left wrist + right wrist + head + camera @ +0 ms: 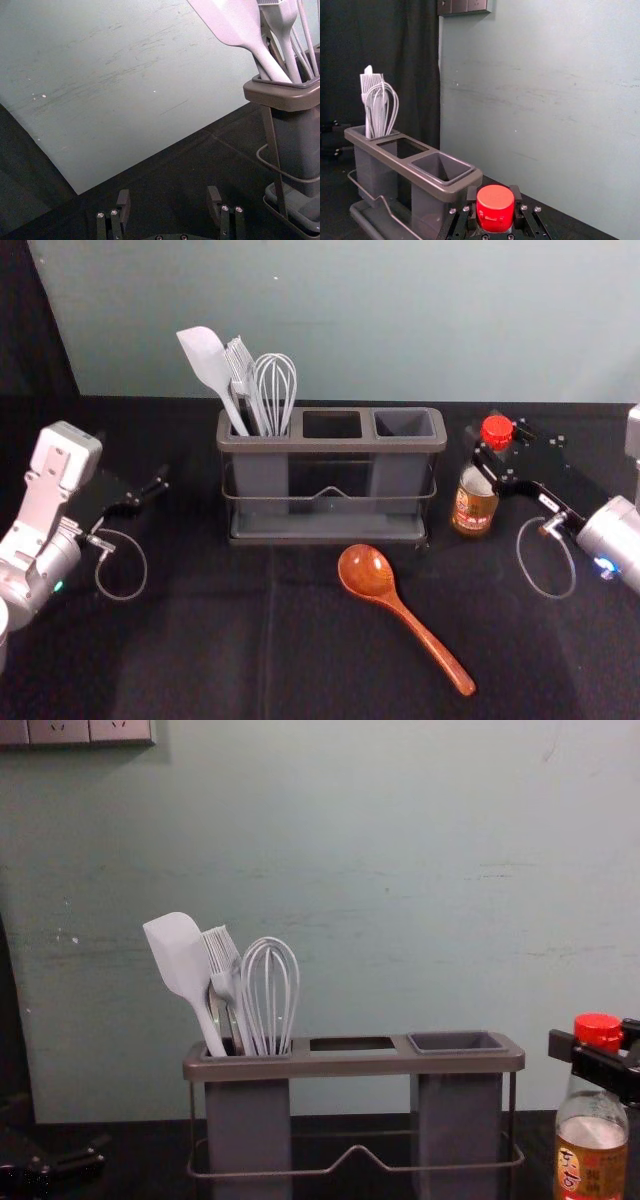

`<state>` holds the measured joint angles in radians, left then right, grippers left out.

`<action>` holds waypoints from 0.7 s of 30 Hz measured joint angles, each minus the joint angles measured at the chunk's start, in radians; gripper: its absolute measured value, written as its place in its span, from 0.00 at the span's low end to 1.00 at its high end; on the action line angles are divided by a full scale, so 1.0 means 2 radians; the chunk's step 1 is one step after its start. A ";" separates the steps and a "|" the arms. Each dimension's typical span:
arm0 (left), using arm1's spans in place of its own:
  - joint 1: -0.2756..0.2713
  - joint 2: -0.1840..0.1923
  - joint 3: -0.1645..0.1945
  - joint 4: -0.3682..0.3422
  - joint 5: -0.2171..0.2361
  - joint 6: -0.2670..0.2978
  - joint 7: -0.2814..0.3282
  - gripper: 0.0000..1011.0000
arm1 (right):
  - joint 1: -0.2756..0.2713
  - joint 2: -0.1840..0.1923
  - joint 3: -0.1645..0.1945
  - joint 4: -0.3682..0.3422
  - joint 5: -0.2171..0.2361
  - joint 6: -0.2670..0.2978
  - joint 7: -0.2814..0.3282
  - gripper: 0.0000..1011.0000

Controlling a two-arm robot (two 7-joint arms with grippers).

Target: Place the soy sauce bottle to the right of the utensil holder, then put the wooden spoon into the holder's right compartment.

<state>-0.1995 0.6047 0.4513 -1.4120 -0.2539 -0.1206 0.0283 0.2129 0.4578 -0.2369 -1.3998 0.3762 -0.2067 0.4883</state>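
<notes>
The right gripper (497,452) is clamped on the neck of the upright bottle (473,512). Just left of that hand stands the holder (332,447); left and robotward lies the spoon (403,615). Farther left, the holder's left compartment has whisk (275,390), brush (240,370) and spatula (206,360). Farthest left, the left gripper (155,482) is parked, jaws apart.

Head view downward, chest level; both share holder (332,445)
</notes>
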 joint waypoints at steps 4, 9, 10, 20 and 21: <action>0.000 0.000 0.000 0.000 0.000 0.000 0.000 0.99 | 0.010 -0.010 -0.001 0.017 0.000 -0.005 0.001 0.38; 0.000 0.000 0.000 0.000 0.000 0.000 0.000 0.99 | 0.018 -0.016 -0.001 0.029 0.002 -0.009 0.005 0.38; 0.000 0.000 0.000 0.000 0.000 0.000 0.000 0.99 | 0.020 -0.018 -0.002 0.032 0.003 -0.010 0.007 0.39; 0.000 0.000 0.000 0.000 0.000 0.000 0.000 0.99 | 0.032 -0.025 -0.003 0.047 0.006 -0.011 0.012 0.38; 0.000 0.000 0.000 0.000 0.000 0.000 0.000 0.99 | 0.033 -0.026 -0.004 0.049 0.006 -0.011 0.012 0.39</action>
<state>-0.1995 0.6047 0.4514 -1.4120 -0.2539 -0.1205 0.0283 0.2794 0.4052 -0.2454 -1.3019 0.3878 -0.2287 0.5132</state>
